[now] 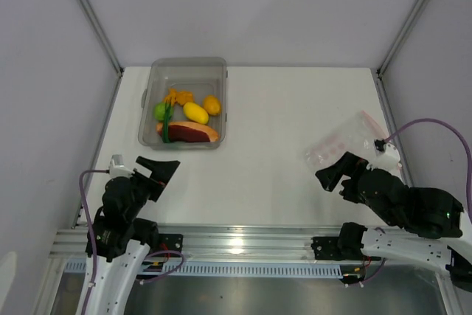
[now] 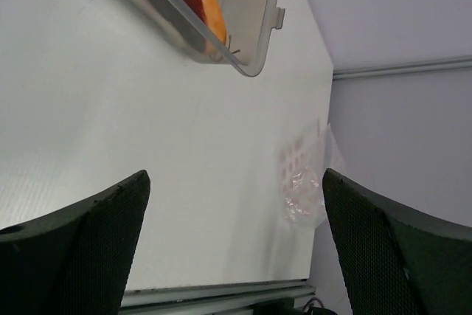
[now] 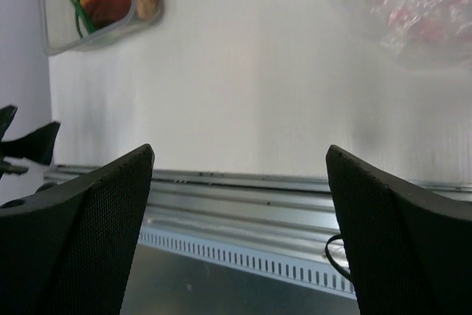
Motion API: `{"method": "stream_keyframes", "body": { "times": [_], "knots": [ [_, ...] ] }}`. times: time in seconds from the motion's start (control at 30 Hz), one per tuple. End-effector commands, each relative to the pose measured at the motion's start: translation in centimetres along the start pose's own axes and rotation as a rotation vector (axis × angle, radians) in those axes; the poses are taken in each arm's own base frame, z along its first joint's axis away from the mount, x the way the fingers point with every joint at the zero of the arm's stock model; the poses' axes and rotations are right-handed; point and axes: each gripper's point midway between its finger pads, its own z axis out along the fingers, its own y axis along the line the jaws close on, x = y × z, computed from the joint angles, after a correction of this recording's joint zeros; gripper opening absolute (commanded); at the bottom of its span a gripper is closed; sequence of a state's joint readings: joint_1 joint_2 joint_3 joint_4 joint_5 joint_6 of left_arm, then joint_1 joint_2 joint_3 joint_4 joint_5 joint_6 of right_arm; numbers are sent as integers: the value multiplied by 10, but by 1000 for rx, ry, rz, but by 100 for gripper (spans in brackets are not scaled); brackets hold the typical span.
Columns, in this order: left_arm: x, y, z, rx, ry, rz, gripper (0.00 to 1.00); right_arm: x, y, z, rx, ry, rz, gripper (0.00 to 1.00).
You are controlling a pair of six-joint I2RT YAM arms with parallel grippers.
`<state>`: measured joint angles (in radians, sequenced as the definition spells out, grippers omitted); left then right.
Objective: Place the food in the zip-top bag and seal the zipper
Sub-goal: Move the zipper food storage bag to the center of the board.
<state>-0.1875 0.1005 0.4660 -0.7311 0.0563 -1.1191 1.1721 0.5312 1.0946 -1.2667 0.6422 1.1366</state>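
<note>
The toy foods lie in a clear grey bin [image 1: 218,101] at the back left: a yellow lemon [image 1: 195,113], an orange fruit [image 1: 212,105], a green lime [image 1: 159,111], a green stalk [image 1: 167,127], an orange cluster [image 1: 178,97] and a dark-red and tan slice [image 1: 189,131]. The transparent zip-top bag [image 1: 346,140] lies flat at the right, with its pink-red zipper [image 1: 370,121] at the far end. It also shows in the left wrist view [image 2: 304,175] and the right wrist view [image 3: 413,5]. My left gripper [image 1: 164,170] is open and empty, near the bin. My right gripper [image 1: 333,173] is open and empty, just short of the bag.
The metal rail [image 1: 243,241] runs along the table's near edge. Grey walls enclose the table on three sides. White tabletop [image 1: 273,123] lies between the bin and the bag.
</note>
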Motion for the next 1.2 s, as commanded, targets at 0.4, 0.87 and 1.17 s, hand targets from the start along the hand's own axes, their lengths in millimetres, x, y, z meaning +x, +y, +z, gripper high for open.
{"method": "stream_keyframes", "body": {
  "times": [0.4,0.87,1.17],
  "knots": [
    [36,-53,-35,310,231,236,100,-76,3,105,271,58,-182,99],
    [49,-51,-34,300,356,351,99,-115,-196,127,886,-48,158,99],
    [58,-56,-37,363,406,351,99,-82,-246,147,946,-20,316,99]
  ]
}}
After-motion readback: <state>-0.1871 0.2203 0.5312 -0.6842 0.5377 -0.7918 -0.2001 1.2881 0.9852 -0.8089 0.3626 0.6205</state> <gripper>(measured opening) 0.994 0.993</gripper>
